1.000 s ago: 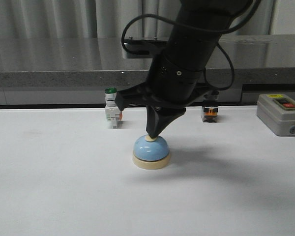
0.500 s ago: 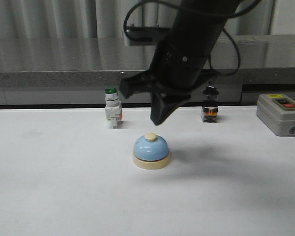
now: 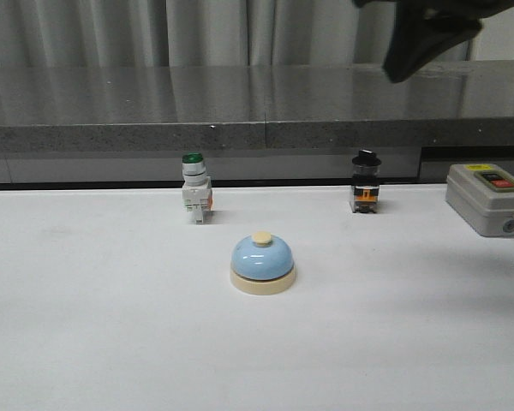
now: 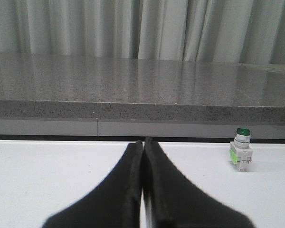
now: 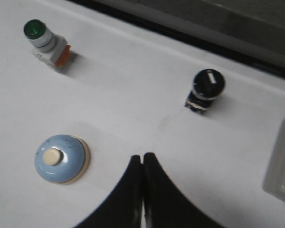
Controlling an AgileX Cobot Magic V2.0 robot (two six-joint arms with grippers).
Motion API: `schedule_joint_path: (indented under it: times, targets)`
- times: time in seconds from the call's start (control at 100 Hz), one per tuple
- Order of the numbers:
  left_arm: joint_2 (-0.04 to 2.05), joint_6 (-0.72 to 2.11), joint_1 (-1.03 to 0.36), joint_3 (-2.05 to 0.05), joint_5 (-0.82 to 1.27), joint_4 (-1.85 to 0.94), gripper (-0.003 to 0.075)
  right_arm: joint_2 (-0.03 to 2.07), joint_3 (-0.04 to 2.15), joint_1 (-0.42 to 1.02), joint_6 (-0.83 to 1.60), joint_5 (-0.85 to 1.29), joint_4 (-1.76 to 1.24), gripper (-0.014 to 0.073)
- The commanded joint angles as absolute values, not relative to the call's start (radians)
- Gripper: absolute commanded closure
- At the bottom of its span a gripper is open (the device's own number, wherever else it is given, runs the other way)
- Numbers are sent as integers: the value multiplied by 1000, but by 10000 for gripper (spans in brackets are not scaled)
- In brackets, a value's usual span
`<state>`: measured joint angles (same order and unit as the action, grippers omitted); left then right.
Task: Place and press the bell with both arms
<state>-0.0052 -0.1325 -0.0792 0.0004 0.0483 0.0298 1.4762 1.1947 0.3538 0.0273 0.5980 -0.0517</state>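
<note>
The light-blue bell (image 3: pixel 263 264) with a cream base and cream button stands upright on the white table, untouched. It also shows in the right wrist view (image 5: pixel 61 158). My right gripper (image 3: pixel 403 73) is shut and empty, high at the top right of the front view, well above and to the right of the bell. In its own wrist view the shut right gripper (image 5: pixel 142 156) hangs over bare table beside the bell. My left gripper (image 4: pixel 142 141) is shut and empty, low over the table; it does not show in the front view.
A green-capped white switch (image 3: pixel 194 197) stands behind the bell to the left, also in the left wrist view (image 4: pixel 241 155). A black knob switch (image 3: pixel 365 192) stands behind to the right. A grey button box (image 3: pixel 490 199) sits at the right edge. A grey ledge runs along the back.
My right gripper was pressing down on the bell's button, then lifted off and moved up and to the right. The bell has stayed in place.
</note>
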Motion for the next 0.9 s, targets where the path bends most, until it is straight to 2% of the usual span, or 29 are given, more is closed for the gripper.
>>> schedule_joint_path:
  times: [0.0,0.33,0.89]
  targets:
    - [-36,-145,-77,42,-23,30,741,1339,1147,307,32,535,-34,654]
    - [-36,-145,-77,42,-23,30,741,941,832,177,32,451,-23,654]
    - [-36,-145,-77,42,-23,30,741,337,561,169,32,474,-13,654]
